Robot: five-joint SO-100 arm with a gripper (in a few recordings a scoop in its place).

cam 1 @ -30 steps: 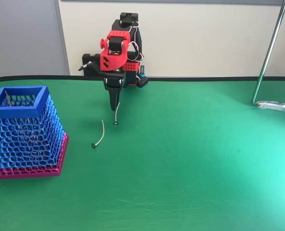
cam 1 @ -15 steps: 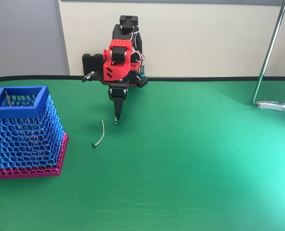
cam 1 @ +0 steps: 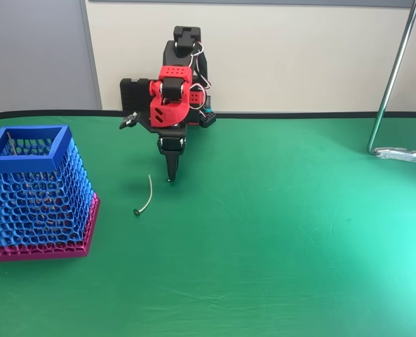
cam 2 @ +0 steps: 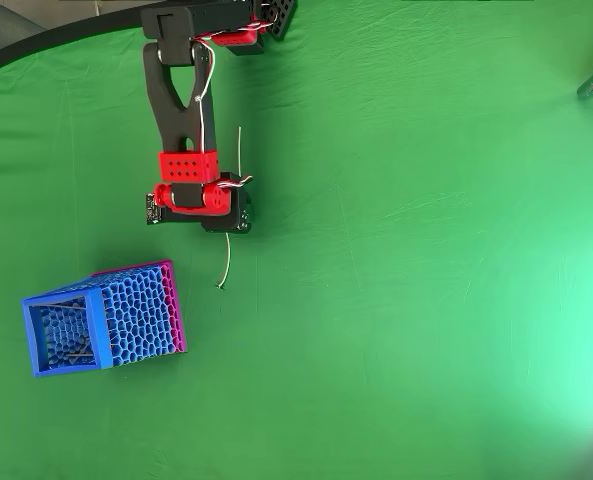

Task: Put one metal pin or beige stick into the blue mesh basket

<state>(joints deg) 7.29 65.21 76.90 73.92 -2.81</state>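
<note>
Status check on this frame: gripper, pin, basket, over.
Gripper tips down at the table by the short pin, open or shut unclear. Bowed pin lies loose nearby. Blue mesh basket upright at left in the fixed view; path to it unobstructed.

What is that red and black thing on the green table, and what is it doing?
It is a small robot arm with a claw at its tip. One picture is taken from the front, the other looks straight down. In the front picture the claw points down at a thin pale pin on the green table. Another, more curved pin lies nearby. I cannot tell if the claw grips anything. The tall blue mesh basket stands on the left.
</note>
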